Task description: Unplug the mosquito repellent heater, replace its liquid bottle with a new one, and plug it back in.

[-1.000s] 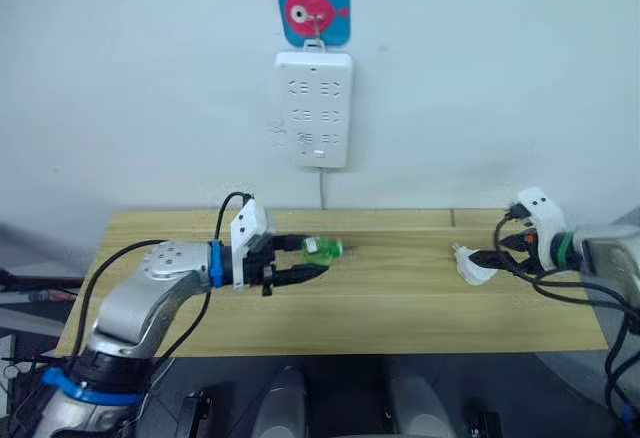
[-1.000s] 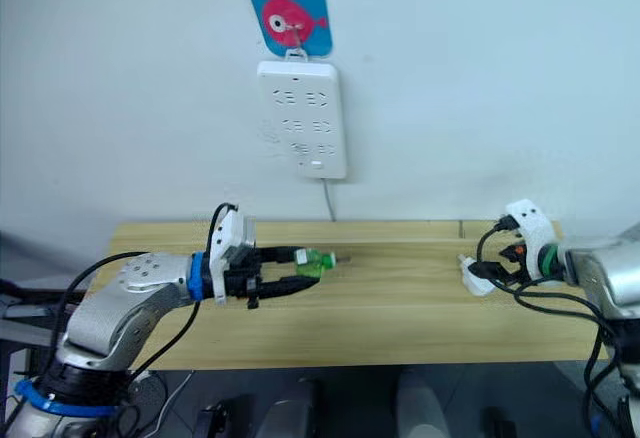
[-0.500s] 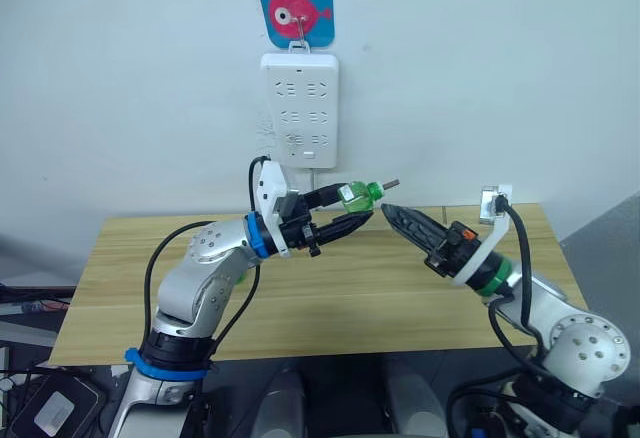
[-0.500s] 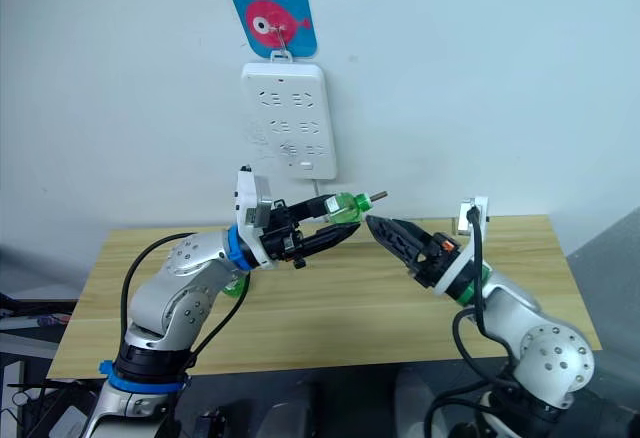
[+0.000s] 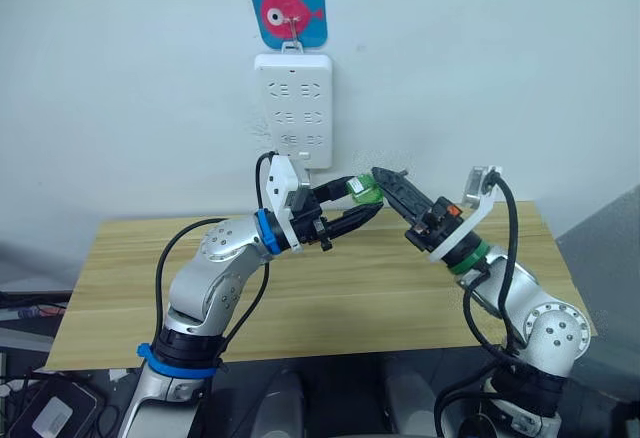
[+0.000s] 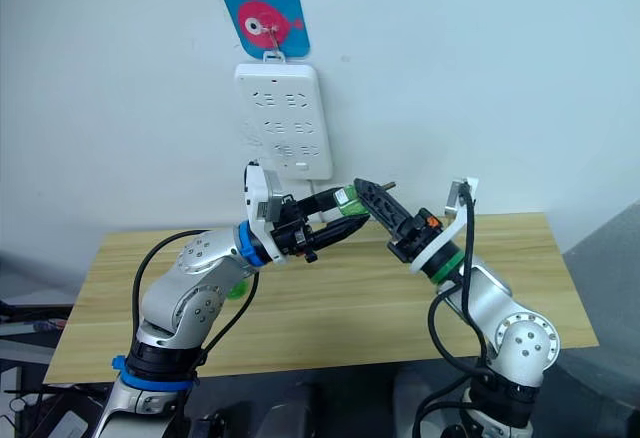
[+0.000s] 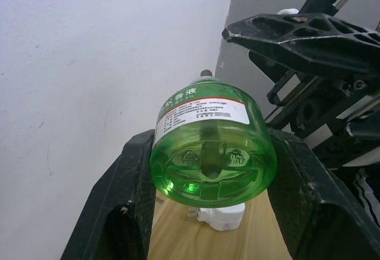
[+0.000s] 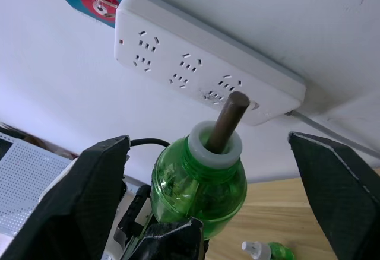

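Left wrist view: left gripper [image 7: 209, 212] fingers clamp green bottle [image 7: 211, 153], label text too small to read; right gripper [image 8: 217, 206] fingers spread wide around its neck.

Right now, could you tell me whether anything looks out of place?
Yes: the white heater lies loose on the table, unplugged. The left gripper holds a green bottle in the air, and the right gripper is open around its neck.

Bare test bench: wooden table [image 5: 330, 298], wall-hung power strip [image 5: 293, 108].
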Tool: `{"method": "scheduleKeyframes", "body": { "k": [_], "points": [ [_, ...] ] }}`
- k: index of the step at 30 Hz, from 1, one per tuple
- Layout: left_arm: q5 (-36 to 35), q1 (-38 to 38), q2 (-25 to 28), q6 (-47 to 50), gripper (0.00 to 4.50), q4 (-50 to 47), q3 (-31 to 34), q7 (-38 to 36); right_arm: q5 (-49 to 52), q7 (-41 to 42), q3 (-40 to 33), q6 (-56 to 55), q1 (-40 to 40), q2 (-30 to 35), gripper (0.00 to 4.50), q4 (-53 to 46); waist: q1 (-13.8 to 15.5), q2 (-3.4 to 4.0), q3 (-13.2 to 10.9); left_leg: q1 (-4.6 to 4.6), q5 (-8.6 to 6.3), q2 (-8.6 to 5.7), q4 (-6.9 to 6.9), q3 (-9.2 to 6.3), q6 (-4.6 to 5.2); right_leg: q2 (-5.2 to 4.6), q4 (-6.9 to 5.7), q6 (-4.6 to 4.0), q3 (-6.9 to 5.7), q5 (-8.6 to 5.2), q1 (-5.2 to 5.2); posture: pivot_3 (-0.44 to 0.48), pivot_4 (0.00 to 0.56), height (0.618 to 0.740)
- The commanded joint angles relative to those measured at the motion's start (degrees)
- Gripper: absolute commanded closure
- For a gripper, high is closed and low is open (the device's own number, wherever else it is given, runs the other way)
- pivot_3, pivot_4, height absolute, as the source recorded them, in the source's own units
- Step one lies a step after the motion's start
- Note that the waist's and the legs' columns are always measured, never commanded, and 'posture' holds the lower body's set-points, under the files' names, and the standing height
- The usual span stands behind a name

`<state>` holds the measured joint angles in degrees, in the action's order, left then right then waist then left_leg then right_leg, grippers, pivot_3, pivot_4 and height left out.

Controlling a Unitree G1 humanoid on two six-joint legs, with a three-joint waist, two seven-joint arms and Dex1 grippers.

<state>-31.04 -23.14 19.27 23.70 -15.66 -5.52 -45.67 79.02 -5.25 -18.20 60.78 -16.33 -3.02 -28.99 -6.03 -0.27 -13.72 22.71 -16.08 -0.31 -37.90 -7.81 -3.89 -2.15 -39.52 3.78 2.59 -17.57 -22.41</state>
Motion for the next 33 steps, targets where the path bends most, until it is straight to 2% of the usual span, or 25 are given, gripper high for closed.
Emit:
{"method": "scheduleKeyframes", "body": {
  "k": [1,6,8,12,16,20,23,26,30,33],
  "points": [
    [-0.5,-0.1,0.2,-0.3,2.25,-2.8,0.0,-0.3,3.0,0.3,2.5,-3.5,0.4,1.1,1.30,-0.8,0.0,0.00,0.0,0.00,0.00,0.00,0.00,0.00,0.00,0.00,0.00,0.00,0.00,0.00,0.00,-0.116,0.194,0.734],
    [-0.4,1.1,1.1,-1.2,2.25,-3.1,-0.3,-1.6,6.1,0.5,5.5,-6.2,0.4,4.0,3.12,0.0,-0.1,0.00,0.0,0.00,0.00,0.00,0.00,0.01,0.00,0.00,0.00,0.00,0.01,0.00,0.00,-0.110,0.192,0.734],
    [-0.4,1.3,1.1,-1.3,2.25,-3.3,-0.2,-1.5,7.9,0.6,6.7,-7.0,0.9,5.2,3.68,0.1,-0.1,0.00,0.0,0.00,0.00,0.00,0.00,0.01,0.00,0.00,0.01,0.00,0.01,0.00,0.00,-0.110,0.192,0.734],
    [-0.1,1.6,0.7,-2.0,2.25,-3.3,0.0,-1.0,12.1,0.7,8.8,-8.4,1.6,7.5,3.67,0.0,-0.1,0.00,0.0,0.01,0.00,0.00,0.00,0.00,0.00,0.00,0.01,0.00,0.01,0.00,0.00,-0.110,0.192,0.734],
    [-3.4,1.6,0.1,0.5,2.25,-3.3,1.4,-1.2,14.4,0.5,10.4,-10.0,1.8,9.2,3.67,-0.1,-0.1,0.00,0.0,0.01,0.00,0.00,-0.01,0.01,0.00,0.00,0.01,0.00,0.01,0.00,0.00,-0.110,0.192,0.734],
    [-1.3,1.6,2.6,-0.9,0.99,-3.3,1.2,-3.0,15.2,-0.4,11.5,-11.9,2.3,11.0,3.67,-0.3,-0.2,0.00,0.0,0.00,0.00,0.01,0.00,0.00,0.00,0.01,0.00,0.00,0.01,0.00,0.00,-0.111,0.194,0.734],
    [3.3,3.9,8.7,-7.3,0.04,-3.4,0.6,-9.5,11.8,-0.4,10.0,-13.8,2.6,14.2,3.67,0.6,-0.2,0.00,0.0,0.00,0.00,0.01,0.01,0.00,0.00,0.02,0.01,0.00,0.01,0.00,0.00,-0.101,0.198,0.734],
    [6.3,6.7,13.5,-13.5,0.00,-3.8,1.1,-13.6,1.5,3.5,9.8,-14.8,2.3,20.7,3.67,2.1,0.0,0.00,0.0,0.00,0.00,0.00,0.03,0.03,0.01,0.01,0.05,0.00,0.04,0.00,-0.01,-0.092,0.201,0.734],
    [7.2,12.2,19.4,-13.3,0.00,-6.0,2.9,-15.0,-29.4,10.7,20.1,-26.5,1.5,29.4,3.67,8.6,0.5,0.00,0.0,-0.01,-0.01,0.00,0.04,0.05,0.01,0.02,0.12,0.00,0.04,-0.01,-0.01,-0.065,0.210,0.734],
    [7.8,15.8,24.1,-11.0,0.00,-7.8,2.3,-16.5,-49.9,14.6,29.0,-40.9,1.5,31.0,3.67,16.6,0.6,0.00,0.0,-0.02,-0.01,0.04,0.09,0.05,0.02,0.08,0.08,-0.02,0.04,-0.03,-0.07,-0.053,0.213,0.734]
  ]
}}
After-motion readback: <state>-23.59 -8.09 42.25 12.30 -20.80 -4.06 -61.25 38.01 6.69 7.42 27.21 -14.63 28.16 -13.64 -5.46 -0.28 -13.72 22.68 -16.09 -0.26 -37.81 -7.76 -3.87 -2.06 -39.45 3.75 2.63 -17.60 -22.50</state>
